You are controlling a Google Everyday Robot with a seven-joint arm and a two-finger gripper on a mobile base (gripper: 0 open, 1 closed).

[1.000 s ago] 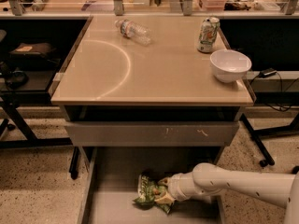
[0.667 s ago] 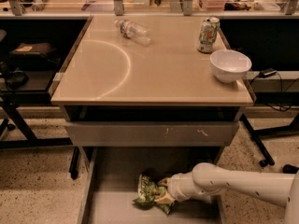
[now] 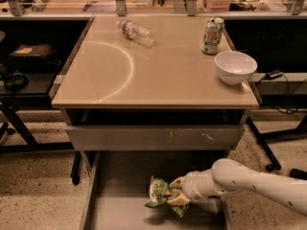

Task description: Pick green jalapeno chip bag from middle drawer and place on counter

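Note:
The green jalapeno chip bag (image 3: 159, 193) is crumpled, over the flat grey bottom of the open middle drawer (image 3: 120, 190), below the counter (image 3: 153, 66). My gripper (image 3: 178, 191) reaches in from the right on a white arm (image 3: 249, 181). Its yellowish fingers (image 3: 176, 181) are shut on the bag's right edge. The bag seems slightly raised, with a shadow under it.
On the counter lie a clear plastic bottle (image 3: 135, 31) at the back, a green-and-white drink can (image 3: 212, 29) and a white bowl (image 3: 235, 66) at the right. A closed grey drawer front (image 3: 153, 137) with white scratches sits above the open drawer. Dark shelving (image 3: 24, 61) stands to the left.
My gripper and the bag it holds have shifted slightly to the right and up. Nothing on the counter has moved.

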